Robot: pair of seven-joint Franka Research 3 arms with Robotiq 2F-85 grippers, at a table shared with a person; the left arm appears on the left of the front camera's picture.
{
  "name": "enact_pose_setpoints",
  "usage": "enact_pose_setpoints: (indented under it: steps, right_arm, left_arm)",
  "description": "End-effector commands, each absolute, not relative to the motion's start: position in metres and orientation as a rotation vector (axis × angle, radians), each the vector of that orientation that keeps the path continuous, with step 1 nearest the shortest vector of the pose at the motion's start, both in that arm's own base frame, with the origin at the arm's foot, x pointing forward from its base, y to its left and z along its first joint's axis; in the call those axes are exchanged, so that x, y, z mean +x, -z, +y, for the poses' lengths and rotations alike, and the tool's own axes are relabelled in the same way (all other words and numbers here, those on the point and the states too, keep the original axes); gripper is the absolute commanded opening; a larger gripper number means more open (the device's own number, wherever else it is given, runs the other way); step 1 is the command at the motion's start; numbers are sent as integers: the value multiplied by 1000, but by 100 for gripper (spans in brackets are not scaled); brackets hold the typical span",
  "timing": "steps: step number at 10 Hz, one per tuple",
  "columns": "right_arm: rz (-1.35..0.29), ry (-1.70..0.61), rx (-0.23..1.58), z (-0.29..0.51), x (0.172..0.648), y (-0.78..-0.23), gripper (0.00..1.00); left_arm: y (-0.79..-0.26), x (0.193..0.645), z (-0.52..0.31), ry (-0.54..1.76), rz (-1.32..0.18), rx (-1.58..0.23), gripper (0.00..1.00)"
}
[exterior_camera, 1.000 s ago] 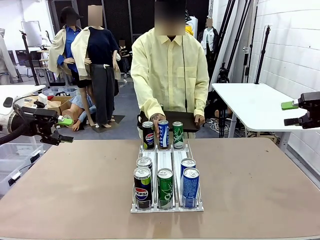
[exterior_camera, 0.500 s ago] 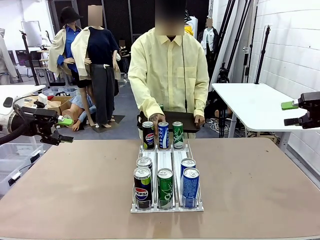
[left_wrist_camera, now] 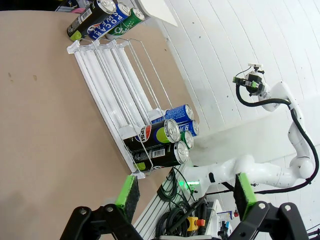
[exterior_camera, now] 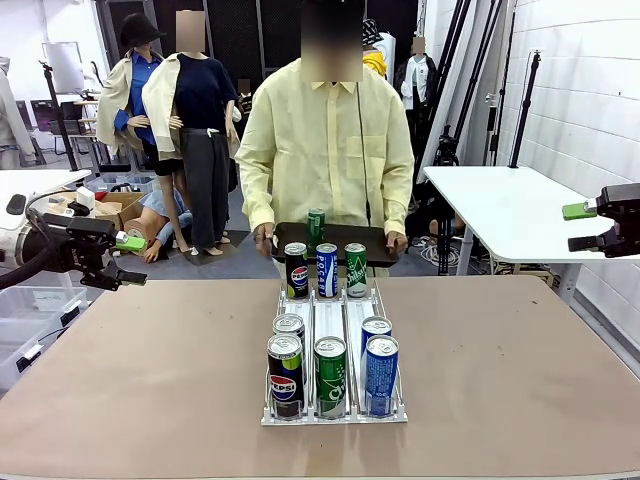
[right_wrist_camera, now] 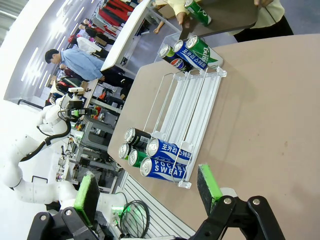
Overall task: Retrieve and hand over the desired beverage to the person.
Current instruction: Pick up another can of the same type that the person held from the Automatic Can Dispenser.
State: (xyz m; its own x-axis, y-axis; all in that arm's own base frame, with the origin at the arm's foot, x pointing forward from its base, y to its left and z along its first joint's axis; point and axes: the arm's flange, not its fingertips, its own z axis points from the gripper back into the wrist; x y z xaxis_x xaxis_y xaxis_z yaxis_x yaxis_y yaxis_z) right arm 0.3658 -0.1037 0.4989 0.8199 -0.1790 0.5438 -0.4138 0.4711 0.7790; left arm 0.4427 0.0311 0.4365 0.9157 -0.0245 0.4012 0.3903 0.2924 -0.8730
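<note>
- Left gripper (exterior_camera: 128,260) and right gripper (exterior_camera: 580,227) are being held wide, empty.
- Cans (exterior_camera: 330,372) are being carried in a rack (exterior_camera: 313,314) well apart, between both pincers; the person (exterior_camera: 330,150) is standing beyond.
- Judged: the wanted can, not identifiable, is best being straddled upright, neighbours untouched.

lab: tripod stands (exterior_camera: 527,105), plastic crates (exterior_camera: 22,305)

A brown table (exterior_camera: 520,380) carries one white three-lane rack (exterior_camera: 331,312), which stands near the table's middle and runs from the robot's side toward the far edge. Cans (exterior_camera: 330,377) stand upright in its lanes (three in a row at the far end, a tighter cluster at the near end), with bare lane between the two groups.
</note>
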Motion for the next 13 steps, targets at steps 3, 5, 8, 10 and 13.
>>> enact_pose_setpoints:
  steps: [3, 5, 8, 10, 13]
  right_arm:
    - [-611, -187, 1044, -84, 366, -501, 100]
    - [-610, -246, 1015, -56, 364, -502, 100]
    - [-539, -333, 933, 1, 364, -496, 100]
    - [-481, -385, 866, 44, 365, -495, 100]
    - [-352, -466, 734, 101, 374, -503, 100]
  left_arm:
    - [-439, 442, 32, 286, -347, -1249, 100]
    - [-439, 442, 32, 286, -347, -1249, 100]
    - [-439, 442, 32, 286, -347, -1249, 100]
    - [-439, 442, 32, 286, -347, -1249, 100]
    - [-439, 442, 32, 286, -347, -1249, 100]
